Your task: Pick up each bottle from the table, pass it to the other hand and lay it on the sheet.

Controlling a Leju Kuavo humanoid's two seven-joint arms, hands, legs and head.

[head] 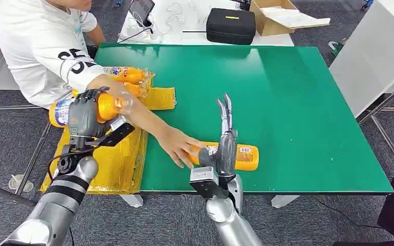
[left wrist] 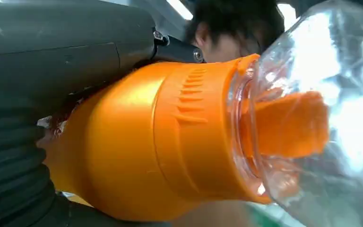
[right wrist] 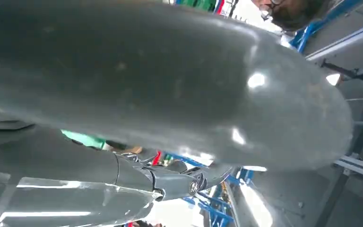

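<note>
The left hand (head: 84, 117) grips a bottle (head: 102, 106) over the yellow sheet (head: 114, 165) at the worktop's left edge; lower it flat, then release. The right hand (head: 225, 138), fingers straight and empty, hovers above the next bottle (head: 246, 156).

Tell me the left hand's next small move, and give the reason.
Probably lower the bottle held by the left hand onto the yellow sheet beside the bottles already there: it hangs above the sheet. Mind the person's arm reaching across.
</note>
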